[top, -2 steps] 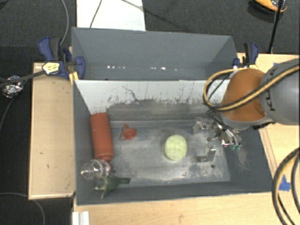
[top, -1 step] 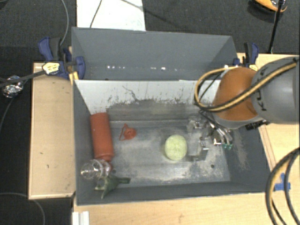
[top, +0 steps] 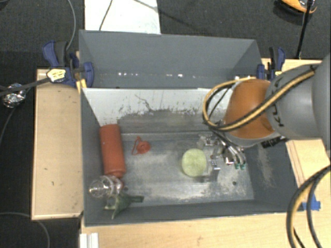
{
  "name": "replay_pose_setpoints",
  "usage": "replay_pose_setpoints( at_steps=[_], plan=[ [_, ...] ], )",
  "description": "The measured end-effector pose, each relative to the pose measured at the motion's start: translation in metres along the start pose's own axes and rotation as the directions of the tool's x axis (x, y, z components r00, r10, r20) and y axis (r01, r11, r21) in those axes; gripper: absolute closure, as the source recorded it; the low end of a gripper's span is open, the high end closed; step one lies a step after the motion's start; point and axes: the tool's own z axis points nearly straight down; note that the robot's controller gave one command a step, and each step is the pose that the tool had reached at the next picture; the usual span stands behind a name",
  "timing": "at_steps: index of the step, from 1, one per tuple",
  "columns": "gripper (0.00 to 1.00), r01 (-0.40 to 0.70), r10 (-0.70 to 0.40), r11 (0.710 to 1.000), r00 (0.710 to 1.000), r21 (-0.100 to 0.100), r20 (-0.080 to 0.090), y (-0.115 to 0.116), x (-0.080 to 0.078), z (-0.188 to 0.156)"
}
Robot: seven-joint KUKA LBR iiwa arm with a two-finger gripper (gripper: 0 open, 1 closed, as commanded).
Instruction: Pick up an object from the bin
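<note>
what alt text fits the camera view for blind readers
The robot's gripper hangs just right of a pale green ball in the grey bin. An orange-red cylinder, a small red piece and a clear glassy thing lie at left.

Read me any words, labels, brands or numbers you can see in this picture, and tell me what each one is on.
Dark lettering on the grey arm, near its orange cover: only partly seen, too blurred to read.
Red cylinder, small red piece, pale green ball, clear round thing: no text to be seen.
Bin: no text on its walls.
</note>
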Motion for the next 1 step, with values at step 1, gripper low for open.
replay_pose_setpoints(
  at_steps=[1],
  plan=[
    [1.0,-0.031,0.031,1.0,1.0,-0.001,-0.001,0.0233,0.0266,-0.0018]
  ],
)
